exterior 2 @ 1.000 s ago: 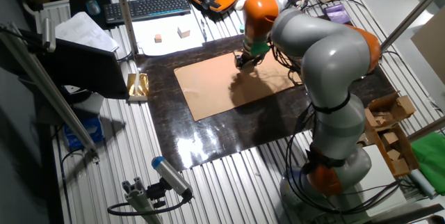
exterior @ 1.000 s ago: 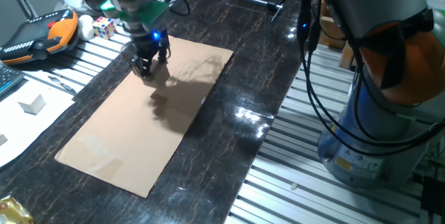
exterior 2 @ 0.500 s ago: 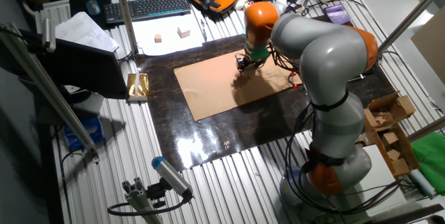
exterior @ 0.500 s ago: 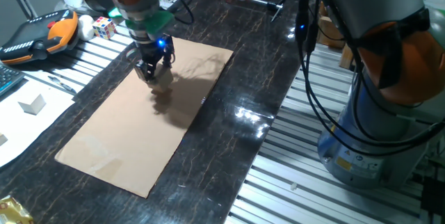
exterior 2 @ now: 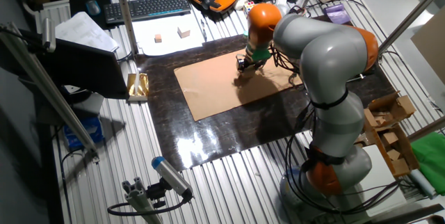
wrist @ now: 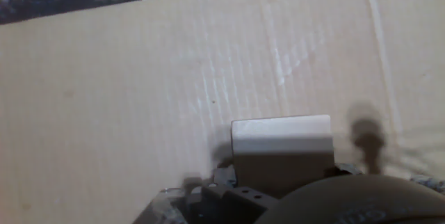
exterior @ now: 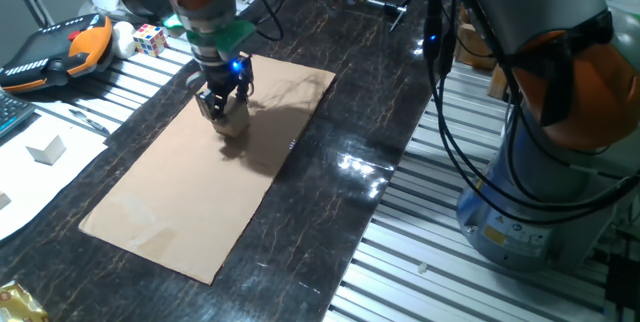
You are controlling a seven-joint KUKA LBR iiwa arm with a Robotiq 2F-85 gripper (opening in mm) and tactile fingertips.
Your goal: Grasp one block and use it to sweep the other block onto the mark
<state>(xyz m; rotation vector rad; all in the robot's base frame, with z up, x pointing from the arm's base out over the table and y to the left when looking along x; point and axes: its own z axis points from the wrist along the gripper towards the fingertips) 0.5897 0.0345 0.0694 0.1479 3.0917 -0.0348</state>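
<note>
My gripper (exterior: 222, 112) stands low over the far part of a tan cardboard sheet (exterior: 180, 202), and also shows in the other fixed view (exterior 2: 243, 65). It is shut on a small light-tan block (wrist: 281, 147), which fills the bottom centre of the hand view and rests on or just above the sheet. In the fixed view the block (exterior: 233, 125) shows just below the fingers. A dark blurred spot (wrist: 366, 131), possibly the mark, lies just to the right of the block. I cannot make out a second block on the sheet.
A multicoloured puzzle cube (exterior: 150, 38) and an orange teach pendant (exterior: 50, 52) lie beyond the sheet's far left. A white folded paper shape (exterior 2: 183, 33) and a small brown cube (exterior 2: 158, 37) sit on white paper. The arm's base (exterior: 540, 162) stands at the right.
My gripper has come down a short way toward the cardboard, with the block in it.
</note>
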